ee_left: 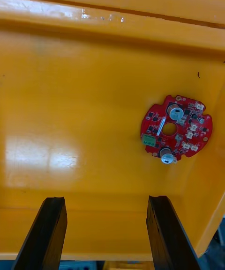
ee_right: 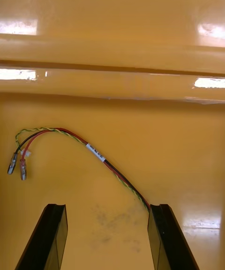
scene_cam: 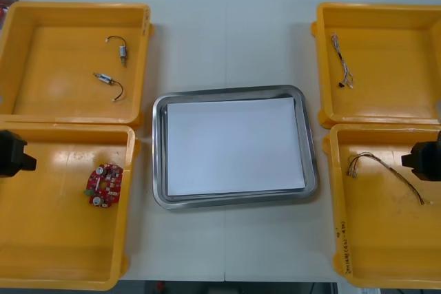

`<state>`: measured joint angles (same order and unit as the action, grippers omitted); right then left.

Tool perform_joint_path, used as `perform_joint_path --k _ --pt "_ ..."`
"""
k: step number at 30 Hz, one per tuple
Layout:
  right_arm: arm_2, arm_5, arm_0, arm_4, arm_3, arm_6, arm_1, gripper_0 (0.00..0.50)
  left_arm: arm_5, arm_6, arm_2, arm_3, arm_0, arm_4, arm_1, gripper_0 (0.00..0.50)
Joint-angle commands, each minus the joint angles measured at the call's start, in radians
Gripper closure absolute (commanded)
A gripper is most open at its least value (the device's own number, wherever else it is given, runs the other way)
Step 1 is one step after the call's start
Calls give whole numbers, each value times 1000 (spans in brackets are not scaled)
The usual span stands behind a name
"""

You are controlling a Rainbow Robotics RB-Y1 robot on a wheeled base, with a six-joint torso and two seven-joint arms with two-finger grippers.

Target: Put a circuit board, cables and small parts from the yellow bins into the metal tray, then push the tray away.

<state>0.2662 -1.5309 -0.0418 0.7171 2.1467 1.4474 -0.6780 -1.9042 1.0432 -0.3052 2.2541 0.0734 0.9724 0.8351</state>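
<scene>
A round red circuit board (scene_cam: 104, 185) lies in the near left yellow bin (scene_cam: 41, 266); in the left wrist view the board (ee_left: 176, 129) sits beyond my open left gripper (ee_left: 107, 232), toward one finger's side. My left gripper (scene_cam: 12, 154) hangs at that bin's outer edge. A red and yellow cable (scene_cam: 386, 172) lies in the near right bin (scene_cam: 358, 259). My right gripper (scene_cam: 424, 160) hovers over it, open, and the cable (ee_right: 93, 150) runs to one fingertip (ee_right: 157, 214). The metal tray (scene_cam: 160, 197), white inside, stands between the bins.
The far left bin (scene_cam: 141, 67) holds two small metal parts (scene_cam: 120, 47) with black cables. The far right bin (scene_cam: 324, 74) holds a twisted blue and white cable (scene_cam: 342, 61). Bare table lies beyond and in front of the tray.
</scene>
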Motion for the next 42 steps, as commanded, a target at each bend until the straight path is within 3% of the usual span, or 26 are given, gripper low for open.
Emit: perform_joint_path --k 1,11,30,42 --pt "-18 43 -21 10 -36 171 8 0 13 -107 23 9 -32 -7 -5 0" --pt "-36 115 -33 21 -91 338 8 0 31 -186 75 7 -34 -34 -53 0" --pt "-159 285 -38 5 -202 332 -18 0 154 -436 258 -21 -35 -87 -74 0" --pt "-199 310 -21 5 -231 324 -52 0 203 -456 327 -53 -38 -123 -74 0"
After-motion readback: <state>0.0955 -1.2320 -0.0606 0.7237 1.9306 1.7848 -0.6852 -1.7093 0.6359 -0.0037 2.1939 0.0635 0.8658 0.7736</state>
